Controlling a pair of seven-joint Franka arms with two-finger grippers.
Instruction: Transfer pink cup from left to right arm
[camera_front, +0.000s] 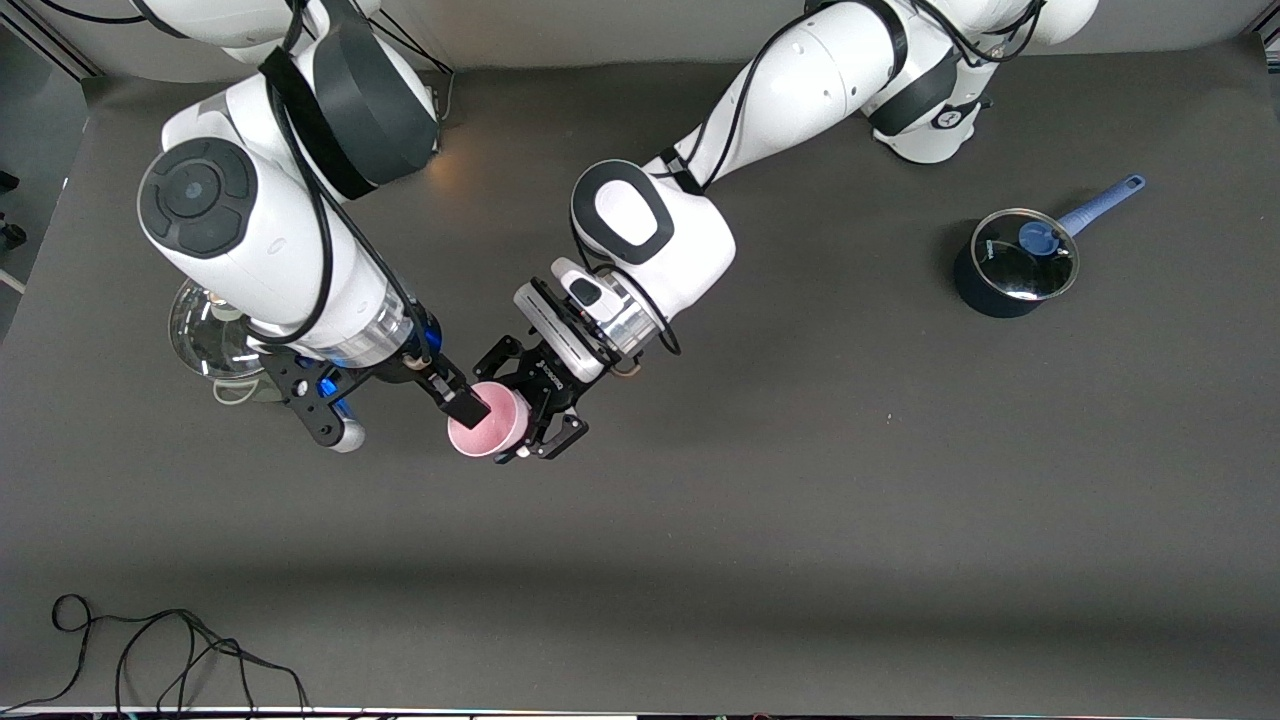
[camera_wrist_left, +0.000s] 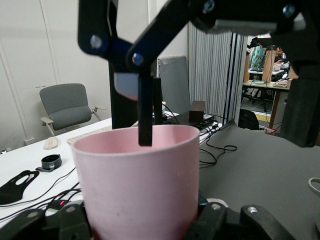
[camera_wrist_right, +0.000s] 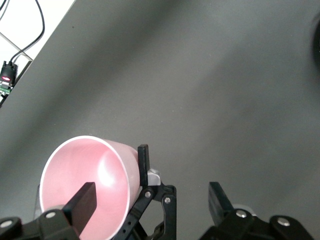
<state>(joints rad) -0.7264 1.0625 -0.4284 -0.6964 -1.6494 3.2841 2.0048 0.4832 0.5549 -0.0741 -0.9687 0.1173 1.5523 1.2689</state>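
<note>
The pink cup (camera_front: 480, 435) hangs in the air over the middle of the table, its mouth facing up. My left gripper (camera_front: 500, 412) is shut on the cup's side wall. In the left wrist view the cup (camera_wrist_left: 135, 185) fills the space between that gripper's (camera_wrist_left: 142, 227) jaws. My right gripper (camera_front: 405, 420) is open and straddles the rim: one of its fingers (camera_wrist_right: 82, 202) dips into the cup's (camera_wrist_right: 100, 170) mouth, while the other stands outside, apart from the wall. The right gripper (camera_wrist_right: 150, 194) touches nothing that I can see.
A dark pot with a glass lid and blue handle (camera_front: 1015, 265) stands toward the left arm's end of the table. A clear glass lid (camera_front: 205, 335) lies partly under the right arm. A black cable (camera_front: 150, 650) trails along the table's edge nearest the front camera.
</note>
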